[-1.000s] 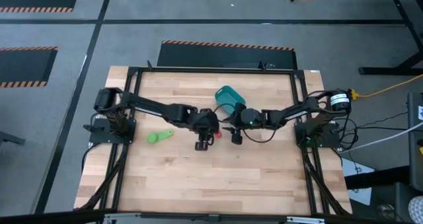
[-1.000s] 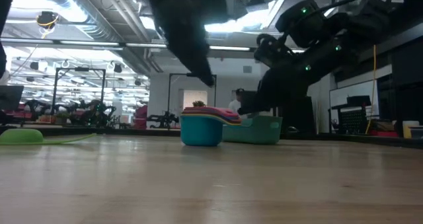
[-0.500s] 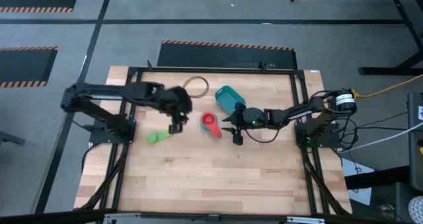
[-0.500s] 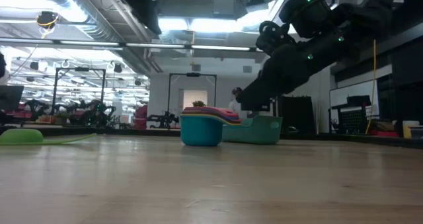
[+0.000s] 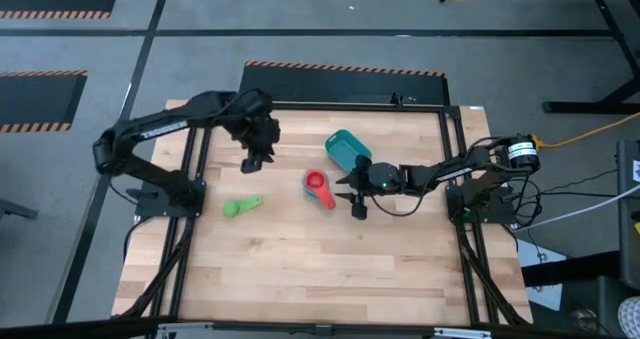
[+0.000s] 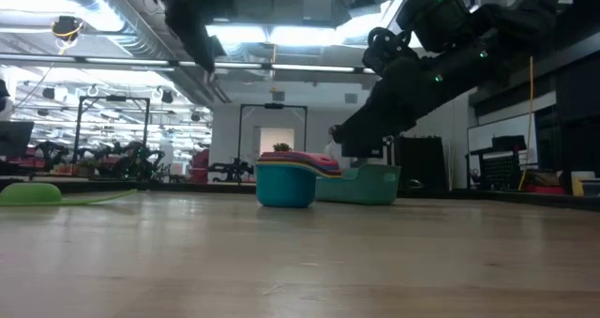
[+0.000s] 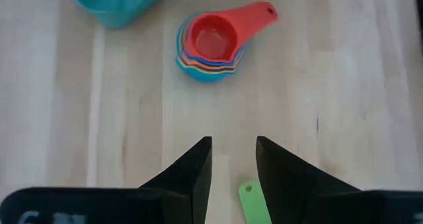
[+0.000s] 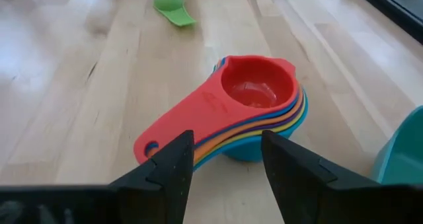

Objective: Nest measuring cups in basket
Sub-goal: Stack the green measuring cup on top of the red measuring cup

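Observation:
The measuring cups stand nested in one stack on the table, red on top and light blue at the bottom, handles fanned toward my right gripper. One green cup lies apart, bowl down, toward the table's left. The teal basket rests just beyond the stack. My right gripper is open and hovers level on the stack's right, its fingers above the handles without touching. My left gripper is open, raised high over the table's far left, above the green cup's handle.
A black metal frame runs around the table, and both arm bases are mounted at its left and right sides. Bare wood spreads across the near half of the table. The low view shows workshop room behind the basket.
My left gripper has pulled away from above the cup stack, rising and swinging toward the table's far-left corner. The stack, hidden under it a second ago, now shows uncovered and stays in place. My right gripper has barely moved.

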`<move>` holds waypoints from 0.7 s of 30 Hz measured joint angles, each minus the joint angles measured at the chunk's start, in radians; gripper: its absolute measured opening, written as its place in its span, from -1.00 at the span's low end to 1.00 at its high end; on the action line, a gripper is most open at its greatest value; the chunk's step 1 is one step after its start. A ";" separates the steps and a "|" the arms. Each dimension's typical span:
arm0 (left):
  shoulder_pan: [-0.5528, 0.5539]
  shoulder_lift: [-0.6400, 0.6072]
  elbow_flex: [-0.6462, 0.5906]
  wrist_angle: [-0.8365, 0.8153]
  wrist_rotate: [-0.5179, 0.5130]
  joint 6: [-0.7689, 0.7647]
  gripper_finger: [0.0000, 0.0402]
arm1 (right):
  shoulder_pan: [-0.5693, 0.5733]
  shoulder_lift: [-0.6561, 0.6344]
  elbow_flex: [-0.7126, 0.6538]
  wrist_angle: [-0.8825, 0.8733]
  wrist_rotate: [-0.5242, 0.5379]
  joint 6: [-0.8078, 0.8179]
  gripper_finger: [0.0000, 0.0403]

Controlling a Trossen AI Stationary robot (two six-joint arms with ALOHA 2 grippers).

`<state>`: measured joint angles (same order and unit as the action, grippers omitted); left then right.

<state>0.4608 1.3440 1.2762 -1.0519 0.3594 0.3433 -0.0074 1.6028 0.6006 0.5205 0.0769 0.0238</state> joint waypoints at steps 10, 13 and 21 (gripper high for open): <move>0.144 0.254 0.000 -0.147 0.160 0.206 -0.44 | 0.000 0.000 0.000 -0.003 -0.001 0.050 -0.10; 0.151 0.336 -0.001 -0.196 0.189 0.246 -0.44 | 0.000 0.000 0.000 -0.007 -0.002 0.049 -0.10; 0.111 0.454 -0.082 -0.189 0.249 0.311 -0.44 | 0.000 0.000 0.000 -0.010 -0.002 0.047 -0.10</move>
<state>0.5720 1.7981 1.1940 -1.2409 0.6083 0.6538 -0.0074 1.6027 0.6004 0.5110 0.0747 0.0710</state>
